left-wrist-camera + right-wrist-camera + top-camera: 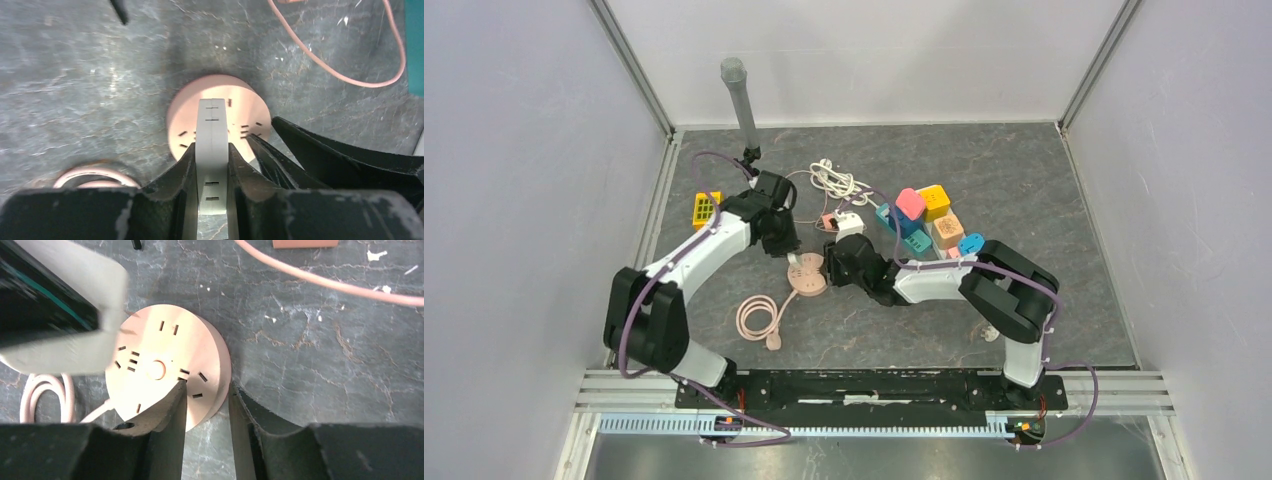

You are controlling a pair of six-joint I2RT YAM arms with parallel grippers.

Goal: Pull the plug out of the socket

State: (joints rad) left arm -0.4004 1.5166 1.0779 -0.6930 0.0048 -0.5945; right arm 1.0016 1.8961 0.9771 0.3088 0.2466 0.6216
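Left wrist: left claw (212,150) around plug (212,122)

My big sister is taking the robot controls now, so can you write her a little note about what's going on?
Left gripper: shut on the white plug, right over the round pink socket.
Right gripper: partly open at the socket's rim; the socket lies flat on the table.
Done: the left grip is set.
Left to do: I cannot tell if the plug's prongs are out yet. Probably pull the plug straight up while the right arm holds the socket down.
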